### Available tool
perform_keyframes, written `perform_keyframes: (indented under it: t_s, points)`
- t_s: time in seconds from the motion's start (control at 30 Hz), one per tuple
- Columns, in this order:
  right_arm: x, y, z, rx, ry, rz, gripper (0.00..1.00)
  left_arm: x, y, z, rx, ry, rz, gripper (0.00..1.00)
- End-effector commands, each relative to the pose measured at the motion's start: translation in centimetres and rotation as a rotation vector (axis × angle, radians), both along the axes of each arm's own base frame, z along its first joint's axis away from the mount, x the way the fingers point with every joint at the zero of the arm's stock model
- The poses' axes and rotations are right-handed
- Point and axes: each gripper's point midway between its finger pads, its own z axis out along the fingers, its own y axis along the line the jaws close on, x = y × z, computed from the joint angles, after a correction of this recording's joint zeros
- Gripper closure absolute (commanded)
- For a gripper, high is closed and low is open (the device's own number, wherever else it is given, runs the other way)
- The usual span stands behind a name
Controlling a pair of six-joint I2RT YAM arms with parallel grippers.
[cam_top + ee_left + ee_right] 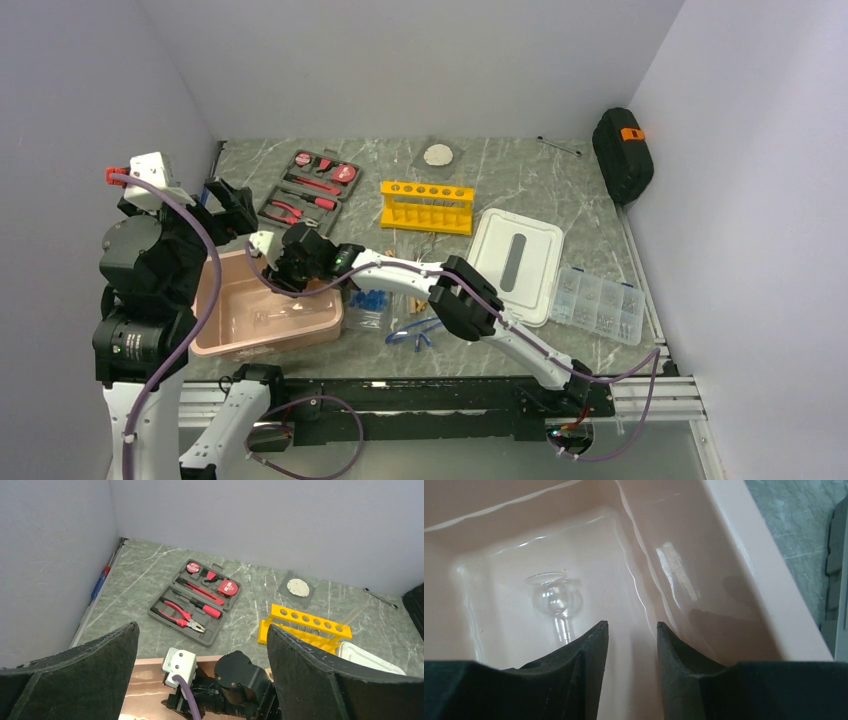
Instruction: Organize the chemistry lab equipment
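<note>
Glass piece (pixel 555 600), bulb + thin stem, lies on the floor of the pink bin (pixel 744 555). My R gripper (pixel 631 625) hangs just beside it, jaws parted w/ a narrow gap and nothing betw. them, so I judge it set down, not held. Bin wall is close on one side; the open way out is straight up. L gripper (pixel 202 627) is spread wide, empty, near the bin's far-left corner. Yellow rack (pixel 427 206) + safety glasses (pixel 415 333) sit outside the bin.

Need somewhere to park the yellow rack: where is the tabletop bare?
Bare marble lies between the yellow rack, white lid and black case. Crowded between pink bin and lid: bag, glasses, right arm.
</note>
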Motion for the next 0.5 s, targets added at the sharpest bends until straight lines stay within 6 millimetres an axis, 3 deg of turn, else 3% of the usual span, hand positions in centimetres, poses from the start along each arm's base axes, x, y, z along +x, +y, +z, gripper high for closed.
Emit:
perform_keyframes:
  t_s: [0.0,0.17,0.33,0.47]
  points:
    - [-0.9,0.6,9.2,0.136,-0.028,0.036,0.55,0.4,0.2,0.4,0.015,-0.025,0.008,0.01]
    - [-2.2,-0.1,14.2,0.235,-0.025,0.059,0.52,0.8,-0.6,0.4,0.034,-0.027,-0.039,0.01]
    - [-3.0,-2.6,18.6,0.307,-0.04,0.022,0.51,1.0,-0.1,1.0,0.046,-0.037,-0.014,0.01]
    - [-2.9,-5.8,19.9,0.294,-0.031,-0.076,0.51,2.3,-0.1,0.2,0.063,-0.027,-0.011,0.01]
